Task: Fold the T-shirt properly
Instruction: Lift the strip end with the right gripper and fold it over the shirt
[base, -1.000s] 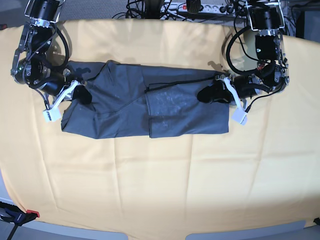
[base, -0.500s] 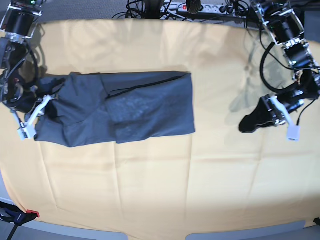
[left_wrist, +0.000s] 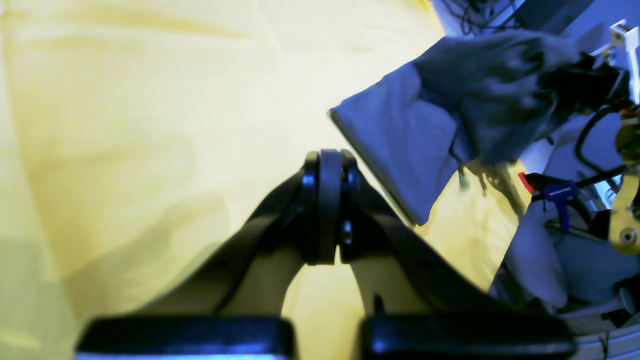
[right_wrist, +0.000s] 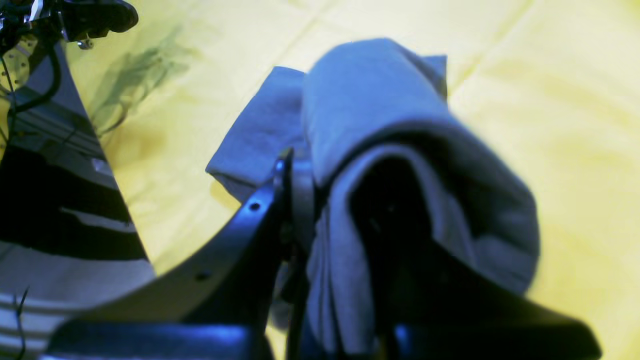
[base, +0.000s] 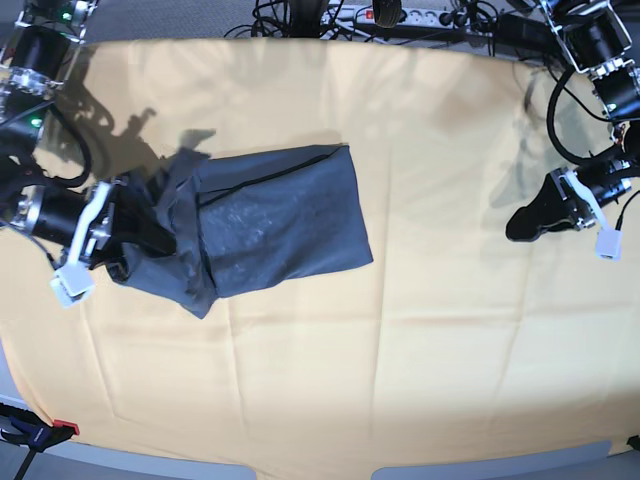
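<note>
The T-shirt (base: 270, 225) lies at about 9 to 10 o'clock from the middle of the yellow-orange cloth (base: 400, 360) that covers the table, already narrowed into a band with one end doubled over: a flat, roughly rectangular panel sits toward the centre, its edges fairly straight. The other end, out toward 9 o'clock, is bunched and lifted. The right gripper (base: 140, 235) is clamped on that bunched end; in the right wrist view the fabric drapes thick over one finger (right_wrist: 280, 200) and hangs in a loose roll (several layers, by the look of it). The left gripper (base: 525, 222) is at 3 o'clock, well apart from the shirt, over bare cloth; in its own wrist view the jaws are pressed together with nothing between them, and the shirt's flat corner (left_wrist: 400, 150) shows beyond at about 1 o'clock. My reading: the lengthwise folds and one cross fold are done, and the last cross fold is under way, only just begun. Left to do: carry the held end over the flat panel, lay it down square, let go, and smooth the rumpled part, which currently looks too crooked to count as a tidy fold.
</note>
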